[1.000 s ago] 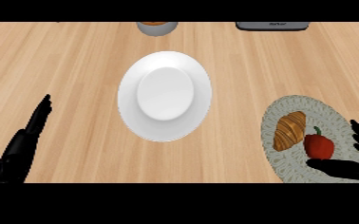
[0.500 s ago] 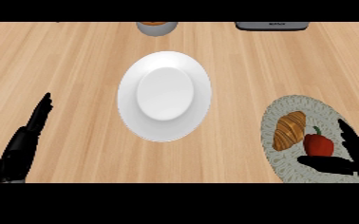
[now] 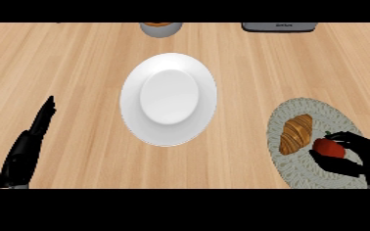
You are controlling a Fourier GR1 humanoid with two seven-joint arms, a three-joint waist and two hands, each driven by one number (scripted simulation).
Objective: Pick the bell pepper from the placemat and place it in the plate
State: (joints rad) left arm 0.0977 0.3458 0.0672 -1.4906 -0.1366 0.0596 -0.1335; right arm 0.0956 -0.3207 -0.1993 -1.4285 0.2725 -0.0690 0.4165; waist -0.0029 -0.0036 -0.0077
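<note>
A small red bell pepper [image 3: 329, 148] with a green stem lies on the round grey placemat [image 3: 303, 112] at the lower right. My right hand [image 3: 345, 162] has its thumb and fingers curled around the pepper, thumb below it and fingers on its right side. The pepper still rests on the mat. A white plate [image 3: 168, 99] stands in the middle of the wooden counter with nothing on it. My left hand [image 3: 26, 149] rests open at the lower left edge, fingers pointing up.
A croissant [image 3: 295, 133] lies on the placemat just left of the pepper. A grey bowl [image 3: 160, 28] sits at the far edge behind the plate. A dark flat appliance [image 3: 280, 27] shows at the top right.
My right hand has moved left onto the placemat and its fingers have closed in around the pepper. The left hand and the plate have not moved.
</note>
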